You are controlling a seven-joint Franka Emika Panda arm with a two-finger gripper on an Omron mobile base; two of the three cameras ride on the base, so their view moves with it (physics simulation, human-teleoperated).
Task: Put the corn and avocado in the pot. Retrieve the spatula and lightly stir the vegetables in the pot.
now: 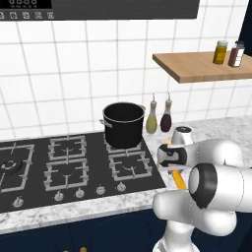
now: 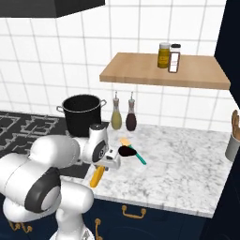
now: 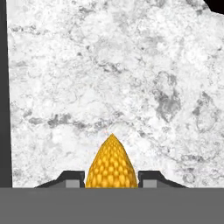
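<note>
The corn is a bright yellow cob sitting between my gripper's two dark fingertips, which press against its sides over the marble counter. From the right base view the corn sticks out below my hand near the counter's front edge. The spatula, tan blade and teal handle, lies on the counter just beyond. A dark oval lump, by its look the avocado, rests beside the spatula. The black pot stands on the back right burner, also seen as the pot behind my arm.
Two bottles stand by the wall right of the pot. A wooden shelf with jars hangs above the counter. The black hob lies to the left. A utensil holder stands at the far right.
</note>
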